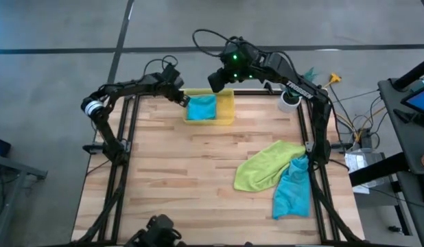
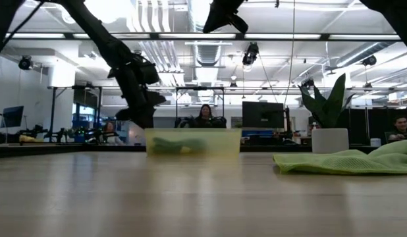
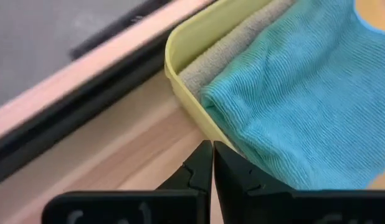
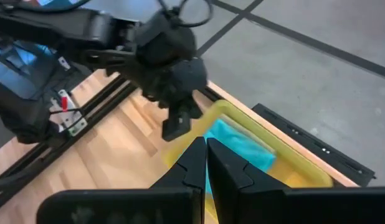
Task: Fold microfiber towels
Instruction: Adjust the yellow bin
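- My left end effector (image 1: 182,100) is pinched closed and empty beside the bin (image 1: 228,110), where a folded teal towel (image 1: 202,107) sits stowed over a grey one (image 3: 223,53).
- Right end effector (image 1: 219,81), closed too, hovers above the bin's back edge.
- Lime towel (image 1: 263,167) and second teal towel (image 1: 293,189) lie crumpled on the tabletop (image 1: 171,178), probably still to fold.

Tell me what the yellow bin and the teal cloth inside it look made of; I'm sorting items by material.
The yellow bin looks like smooth, translucent plastic: in the low view its contents show dimly through the wall. The teal cloth looks like soft, matte microfiber with fine ribbed rows; a grey cloth beside it seems similar.
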